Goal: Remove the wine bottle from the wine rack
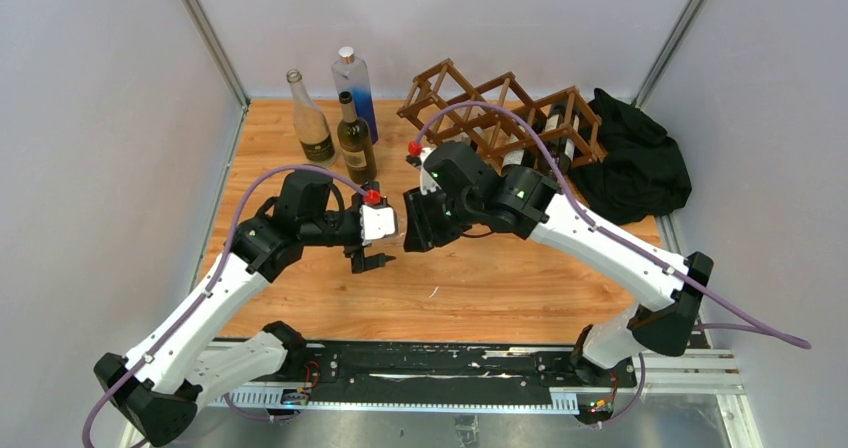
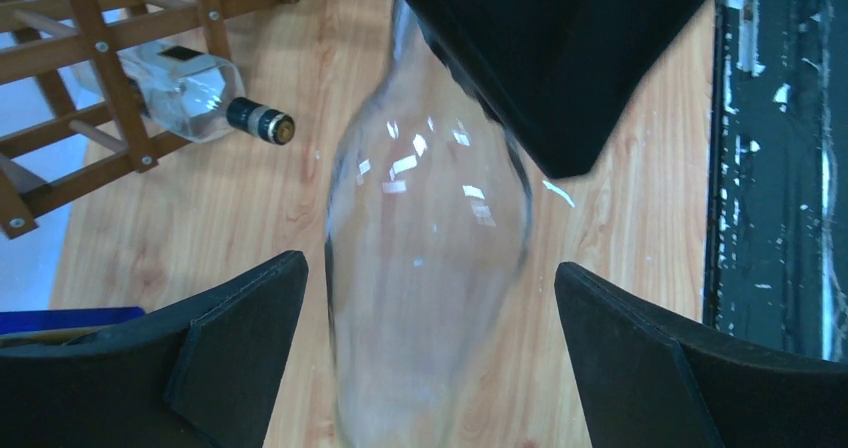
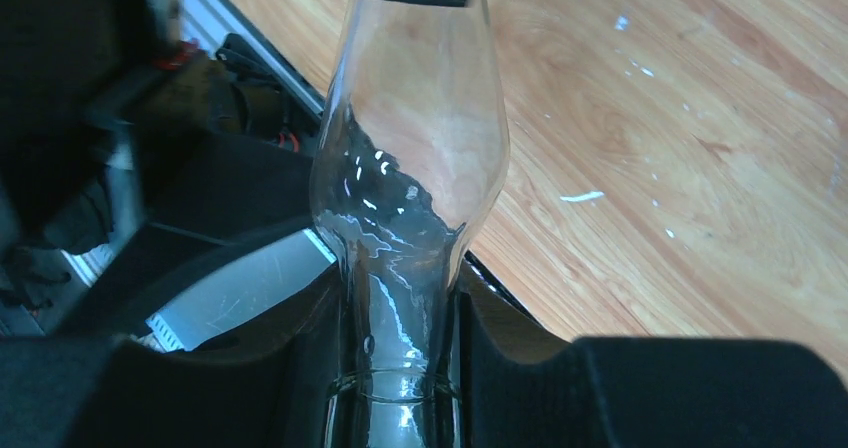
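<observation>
Handing over mid-air, it seems: right gripper (image 3: 400, 353) clenched on the neck of the clear wine bottle (image 3: 410, 168), which is off the wine rack (image 1: 500, 108) and above the table (image 1: 480, 278). Left gripper (image 2: 430, 273) is spread wide around the body — next it must close squarely.

No text, brand, number or sign can be read in any view.

Top view: the dark bottle (image 1: 356, 136) and the pale bottle (image 1: 311, 126) standing at the back of the worktop each carry a front label, with print too small to read. The racked bottles (image 1: 553, 140) in the wine rack (image 1: 470, 103) show white labels, also unreadable.

Wrist views: the wine bottle (image 2: 425, 268) shows bare glass only.
</observation>
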### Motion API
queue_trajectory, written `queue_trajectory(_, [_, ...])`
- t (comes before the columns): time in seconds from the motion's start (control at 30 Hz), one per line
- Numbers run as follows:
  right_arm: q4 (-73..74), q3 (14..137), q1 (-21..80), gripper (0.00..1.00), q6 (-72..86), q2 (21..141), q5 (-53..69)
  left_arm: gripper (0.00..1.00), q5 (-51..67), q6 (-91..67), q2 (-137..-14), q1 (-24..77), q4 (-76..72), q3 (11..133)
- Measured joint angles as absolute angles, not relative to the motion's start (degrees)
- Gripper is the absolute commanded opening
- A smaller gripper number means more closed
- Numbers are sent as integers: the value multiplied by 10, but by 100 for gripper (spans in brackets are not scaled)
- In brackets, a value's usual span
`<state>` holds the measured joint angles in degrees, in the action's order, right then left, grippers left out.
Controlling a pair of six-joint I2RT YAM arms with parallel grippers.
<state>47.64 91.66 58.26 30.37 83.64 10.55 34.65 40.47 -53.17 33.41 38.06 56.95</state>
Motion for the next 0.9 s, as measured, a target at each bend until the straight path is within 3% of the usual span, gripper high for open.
queue_trajectory(0.13, [471,948,601,0,303,859,113,95,329,399,-528,335,352,560])
queue_trajectory(0.23, [470,950,608,0,303,862,119,76,322,400,-519,335,340,550])
queue_trajectory(0.3, [463,950,608,5,303,862,119,48,322,402,-512,336,339,543])
queue_trajectory(0.33, [457,950,608,15,303,862,116,26,323,404,-510,336,342,541])
queue_trajectory(0.4, [450,949,607,49,302,862,114,2,320,405,-507,336,340,538])
queue_trajectory(0.47, [445,948,607,81,302,861,111,0,316,403,-502,336,337,536])
queue_trajectory(0.5, [436,945,607,87,298,859,114,0,310,399,-500,336,334,534])
queue_trajectory(0.63, [406,914,605,92,297,822,87,0,294,374,-482,338,313,523])
queue_trajectory(0.9, [313,753,569,95,287,628,68,0,298,220,-507,316,272,544])
